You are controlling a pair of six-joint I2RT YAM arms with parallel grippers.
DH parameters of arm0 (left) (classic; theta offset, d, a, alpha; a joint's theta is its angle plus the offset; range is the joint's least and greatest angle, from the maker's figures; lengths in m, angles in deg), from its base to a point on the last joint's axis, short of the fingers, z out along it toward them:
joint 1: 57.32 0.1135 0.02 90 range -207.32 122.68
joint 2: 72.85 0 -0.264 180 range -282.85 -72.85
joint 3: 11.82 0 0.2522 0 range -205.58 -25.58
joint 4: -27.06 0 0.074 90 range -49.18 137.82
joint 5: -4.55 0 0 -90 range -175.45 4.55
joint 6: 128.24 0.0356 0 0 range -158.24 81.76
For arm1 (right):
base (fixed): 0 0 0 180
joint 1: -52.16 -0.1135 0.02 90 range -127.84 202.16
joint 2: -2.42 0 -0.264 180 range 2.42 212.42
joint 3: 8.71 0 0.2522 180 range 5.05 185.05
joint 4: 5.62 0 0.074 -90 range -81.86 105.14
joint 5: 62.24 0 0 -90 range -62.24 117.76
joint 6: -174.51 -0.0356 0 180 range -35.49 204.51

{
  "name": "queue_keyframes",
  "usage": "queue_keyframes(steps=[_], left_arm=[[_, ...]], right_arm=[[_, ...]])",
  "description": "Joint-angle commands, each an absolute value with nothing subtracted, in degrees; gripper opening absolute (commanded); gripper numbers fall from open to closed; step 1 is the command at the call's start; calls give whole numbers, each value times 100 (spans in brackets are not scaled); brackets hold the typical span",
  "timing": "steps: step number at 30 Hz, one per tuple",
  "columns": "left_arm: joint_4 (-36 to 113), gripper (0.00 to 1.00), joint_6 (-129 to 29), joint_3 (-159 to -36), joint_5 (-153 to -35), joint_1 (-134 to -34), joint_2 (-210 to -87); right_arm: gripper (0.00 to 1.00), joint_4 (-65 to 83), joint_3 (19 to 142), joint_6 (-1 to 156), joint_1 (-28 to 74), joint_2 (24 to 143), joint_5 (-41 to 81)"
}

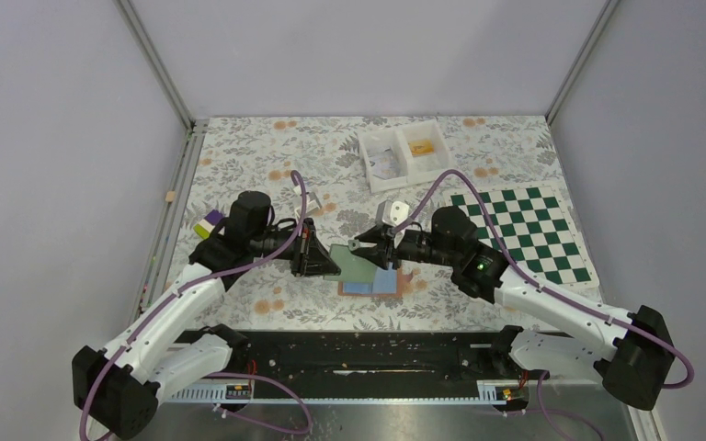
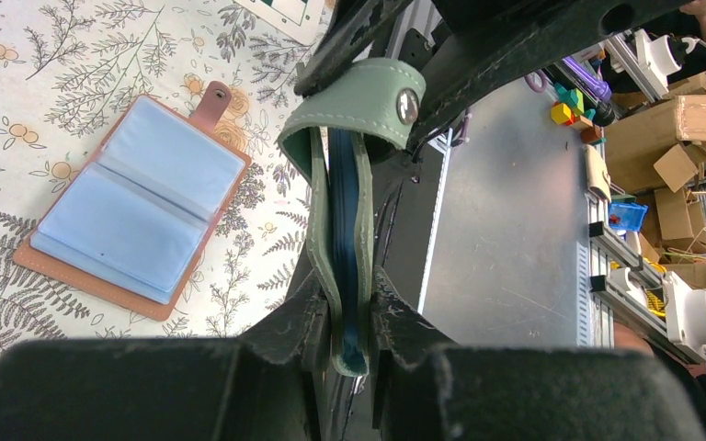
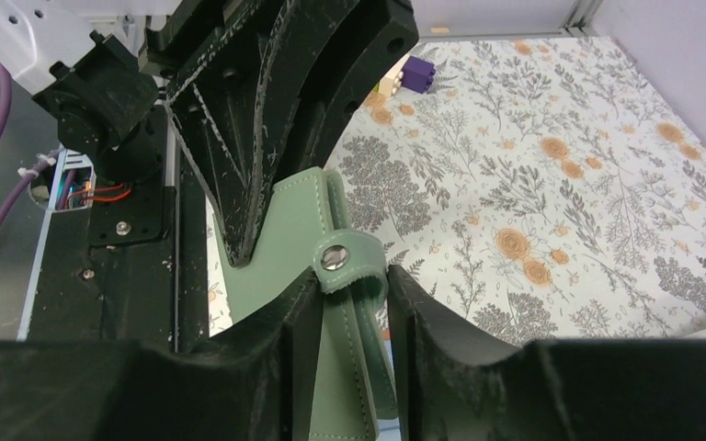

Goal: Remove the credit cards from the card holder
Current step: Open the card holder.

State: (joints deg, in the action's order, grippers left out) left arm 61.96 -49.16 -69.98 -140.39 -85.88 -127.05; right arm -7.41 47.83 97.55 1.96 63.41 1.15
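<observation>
A green card holder (image 2: 340, 230) with a snap tab (image 3: 335, 259) hangs edge-up above the table between both arms. My left gripper (image 2: 349, 294) is shut on its spine end. My right gripper (image 3: 349, 285) is still closing its jaws on the tab end, not yet shut on it. Dark-blue inner leaves show between the green covers. The credit cards are hidden from view. A second, tan-brown card holder (image 2: 138, 211) lies open on the floral cloth just below, with its light-blue pockets facing up. In the top view the green holder (image 1: 357, 262) sits between the left gripper (image 1: 326, 262) and the right gripper (image 1: 368, 246).
A white two-compartment tray (image 1: 404, 152) stands at the back. A green-and-white chessboard mat (image 1: 524, 230) lies on the right. A small purple and lime block (image 1: 210, 223) sits by the left arm. The black base rail (image 1: 368, 354) runs along the near edge.
</observation>
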Motion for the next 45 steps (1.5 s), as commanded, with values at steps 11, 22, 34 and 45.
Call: queue_keyframes(steps=[11,22,34,45], left_arm=[[5974,0,-4751,-7089,-14260,-8612,-12582],[5964,52,-4953,-7148,-12988,-8615,-12389],[5888,67,-5194,-7111,-12214,-8606,-12096],[5021,66,-5022,-6796,-12196,-8606,-11729]], right_arm=[[7,-1406,4948,9381,224,6474,184],[0,-1059,5011,9229,239,6110,1380],[0,491,5970,9150,285,5800,2106],[0,1713,7464,8069,285,5853,1897]])
